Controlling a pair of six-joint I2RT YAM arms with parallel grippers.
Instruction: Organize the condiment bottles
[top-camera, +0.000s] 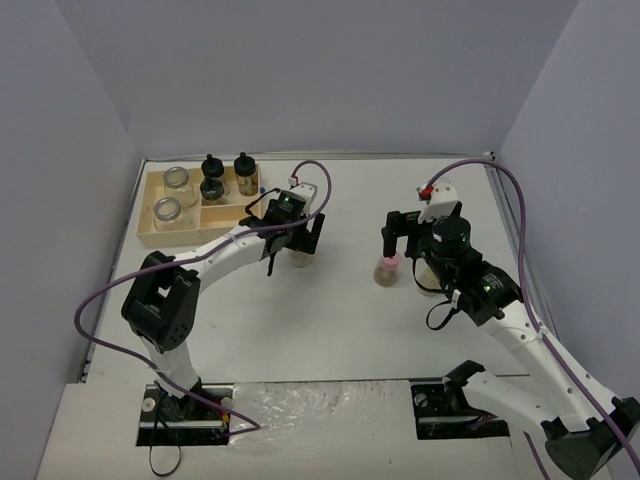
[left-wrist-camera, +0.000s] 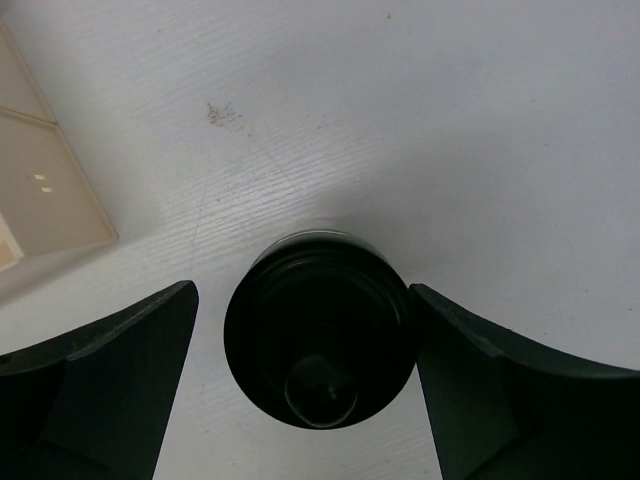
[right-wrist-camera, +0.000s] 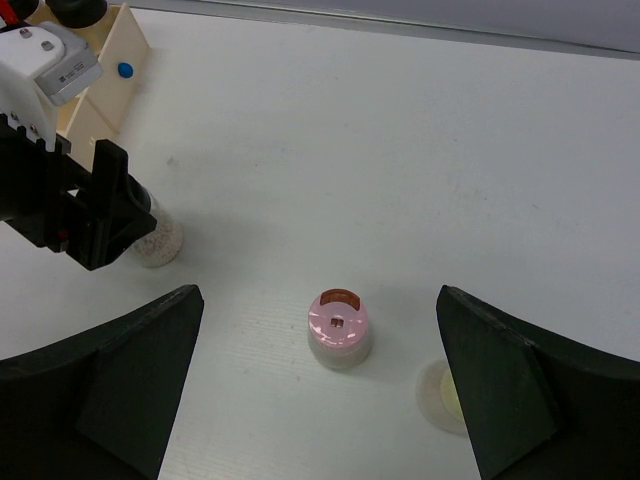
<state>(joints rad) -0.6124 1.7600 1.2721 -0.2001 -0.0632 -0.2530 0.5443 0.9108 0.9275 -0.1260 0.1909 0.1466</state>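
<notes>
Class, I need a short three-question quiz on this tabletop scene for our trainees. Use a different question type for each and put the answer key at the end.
1. True or false: the pink-capped jar stands inside the wooden tray.
2. Multiple choice: the jar between the fingers of the left claw has a cap of which colour? A. pink B. black C. yellow-green
3. Short answer: which claw is nearer the wooden tray?

Key: 1. False, it stands on the open table. 2. B. 3. The left claw.
</notes>
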